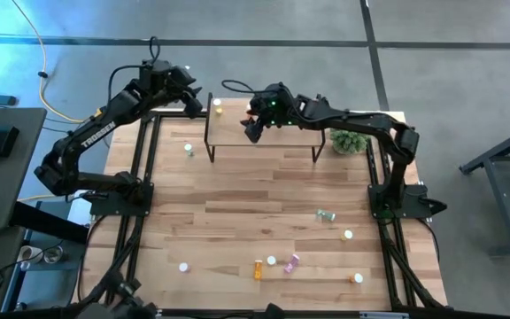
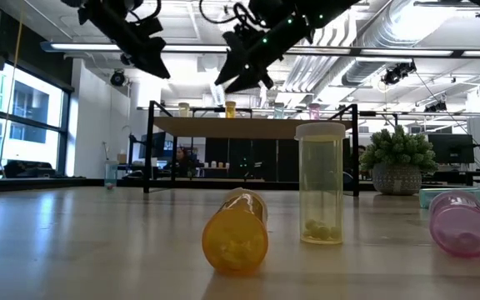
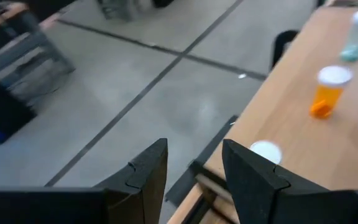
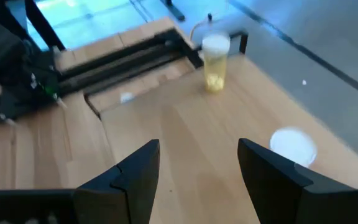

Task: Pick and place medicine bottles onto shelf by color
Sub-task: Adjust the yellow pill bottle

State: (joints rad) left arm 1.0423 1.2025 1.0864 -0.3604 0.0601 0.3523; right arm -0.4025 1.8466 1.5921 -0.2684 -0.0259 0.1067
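- Right end effector [image 1: 253, 133] hovering over shelf [image 1: 282, 135], half open, empty; could topple yellow bottle [image 4: 215, 62] nearby.
- Left end effector [image 1: 195, 105] narrowly parted, empty, beside shelf end.

We see two black jointed arms; left arm [image 1: 91, 140] has white TROSSEN lettering, right arm [image 1: 361, 120] shows green lights at its wrist.

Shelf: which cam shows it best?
High view: the whole shelf top shows from above, with the right gripper over it. Low view sees it edge-on, far off, with bottles standing on it. Both wrist views show only patches of its board.
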